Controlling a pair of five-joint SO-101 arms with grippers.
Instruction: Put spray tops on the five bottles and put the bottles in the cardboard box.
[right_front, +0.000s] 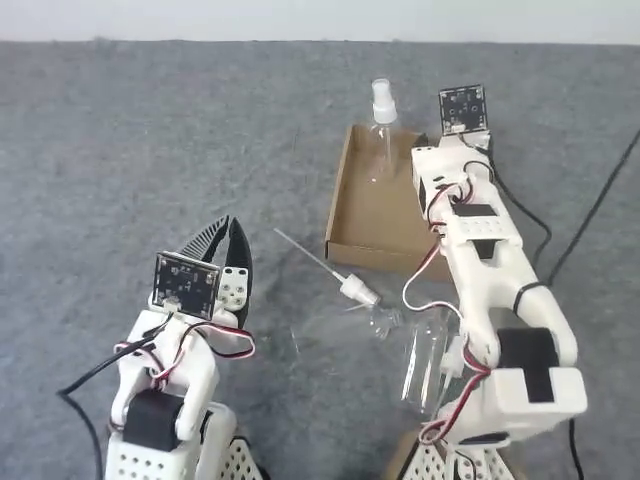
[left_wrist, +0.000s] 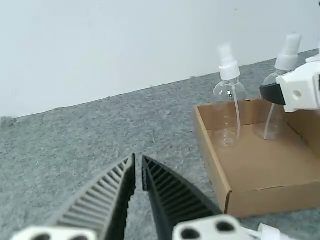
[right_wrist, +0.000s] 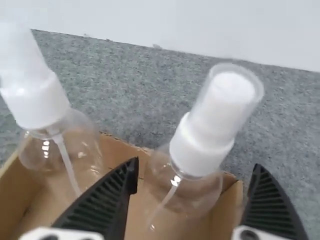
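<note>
One clear plastic bottle without a top (right_front: 425, 360) lies nearest, on the grey carpet short of the shallow brown cardboard box (right_front: 375, 215). The left gripper (right_front: 228, 238) hangs well off to the box's left, its black jaws almost pressed together on nothing. A loose white spray top (right_front: 358, 291) with a thin dip tube lies just before the box. At the box's far end, the right gripper (right_wrist: 195, 170) is spread wide around a clear spray-topped bottle (right_wrist: 200, 187), with a second capped bottle (right_wrist: 50, 145) standing beside it.
</note>
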